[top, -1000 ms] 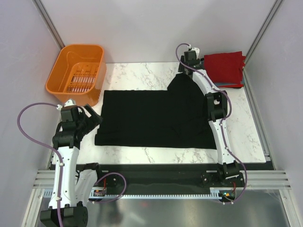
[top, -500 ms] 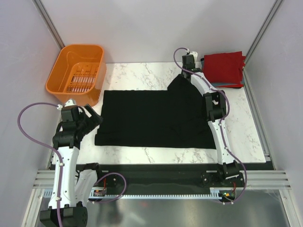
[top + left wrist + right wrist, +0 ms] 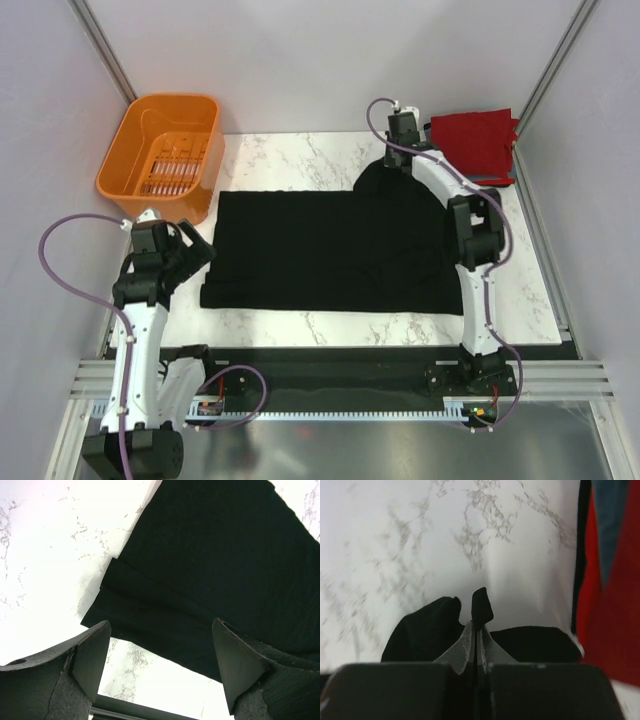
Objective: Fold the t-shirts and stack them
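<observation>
One black t-shirt within right tool

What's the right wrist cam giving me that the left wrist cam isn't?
Only right wrist: the right gripper shut on a pinch of the black t-shirt, with the red t-shirt and grey-blue cloth at the right edge. Only left wrist: the left gripper open over that shirt's corner. Both: the black t-shirt lying on the marble table.
</observation>
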